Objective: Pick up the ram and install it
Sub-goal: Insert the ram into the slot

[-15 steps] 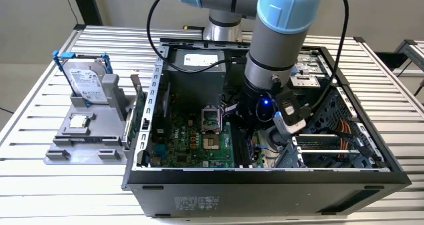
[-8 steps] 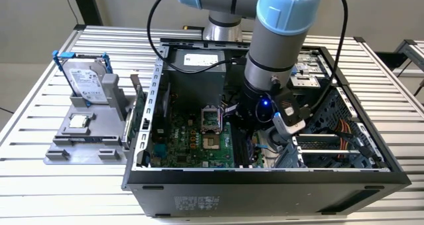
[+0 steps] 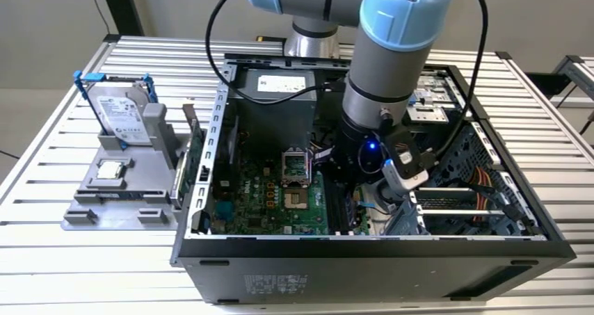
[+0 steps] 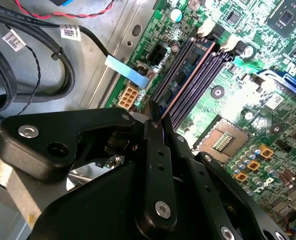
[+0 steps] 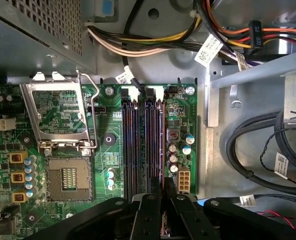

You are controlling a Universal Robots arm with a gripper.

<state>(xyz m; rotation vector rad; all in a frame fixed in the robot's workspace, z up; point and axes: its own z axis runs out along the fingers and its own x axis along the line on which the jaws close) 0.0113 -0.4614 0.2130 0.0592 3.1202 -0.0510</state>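
My gripper (image 3: 357, 193) is low inside the open computer case, over the black memory slots (image 3: 339, 211) at the motherboard's (image 3: 264, 197) edge on the exterior view's right. In the second wrist view the gripper (image 4: 158, 120) is shut on the ram (image 4: 192, 67). The ram is a thin board standing on edge, and it runs along the slots (image 4: 215, 70) away from the fingers. The first wrist view has the gripper (image 5: 163, 187) at one end of the slot bank (image 5: 143, 145). Whether the ram sits fully in a slot I cannot tell.
An open processor socket (image 5: 68, 177) lies beside the slots. Cable bundles (image 5: 258, 150) and drive cages (image 3: 464, 204) crowd the case on the exterior view's right. Outside the case, a grey fixture (image 3: 121, 204) holds a hard drive (image 3: 121, 117) with blue handles and a small silver chip (image 3: 111, 167).
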